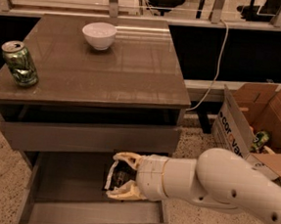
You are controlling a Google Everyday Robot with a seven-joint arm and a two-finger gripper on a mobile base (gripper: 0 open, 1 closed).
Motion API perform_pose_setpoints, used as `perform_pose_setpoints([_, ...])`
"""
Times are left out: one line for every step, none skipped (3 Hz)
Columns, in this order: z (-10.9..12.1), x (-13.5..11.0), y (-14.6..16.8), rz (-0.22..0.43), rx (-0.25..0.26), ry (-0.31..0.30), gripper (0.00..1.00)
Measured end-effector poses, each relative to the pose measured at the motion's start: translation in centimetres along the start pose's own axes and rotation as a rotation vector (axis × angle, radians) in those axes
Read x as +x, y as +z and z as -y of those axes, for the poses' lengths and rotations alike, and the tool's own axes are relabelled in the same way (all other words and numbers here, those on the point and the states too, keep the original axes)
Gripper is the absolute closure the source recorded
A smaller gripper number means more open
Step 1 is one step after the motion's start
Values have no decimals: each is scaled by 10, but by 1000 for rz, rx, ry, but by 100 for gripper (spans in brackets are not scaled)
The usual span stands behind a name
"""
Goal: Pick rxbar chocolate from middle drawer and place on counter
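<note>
The middle drawer (65, 186) is pulled open below the cabinet, with a bare grey floor. My gripper (118, 176) reaches over it from the right, with pale fingers (126, 158) above and below the rxbar chocolate (121, 173). The bar is small and black, with a pale label end showing at the left. The fingers are closed around it, well above the drawer floor. The counter (109, 77) is the glossy brown top of the cabinet, above the drawer.
A green can (20, 64) stands at the counter's left edge and a white bowl (99, 35) at its back. A closed grey drawer front (89, 137) overhangs the open drawer. An open cardboard box (257, 124) sits on the floor to the right.
</note>
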State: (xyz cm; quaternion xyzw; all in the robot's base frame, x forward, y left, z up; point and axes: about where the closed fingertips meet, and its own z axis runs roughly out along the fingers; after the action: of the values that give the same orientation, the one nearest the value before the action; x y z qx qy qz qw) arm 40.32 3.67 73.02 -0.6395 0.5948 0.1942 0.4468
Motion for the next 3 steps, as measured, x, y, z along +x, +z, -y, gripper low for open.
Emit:
perform_pose_setpoints([32, -61, -46, -44, 29, -98, 100])
perform_pose_setpoints([98, -85, -78, -112, 93, -141, 100])
perform_pose_setpoints([173, -69, -94, -169, 120, -105, 100])
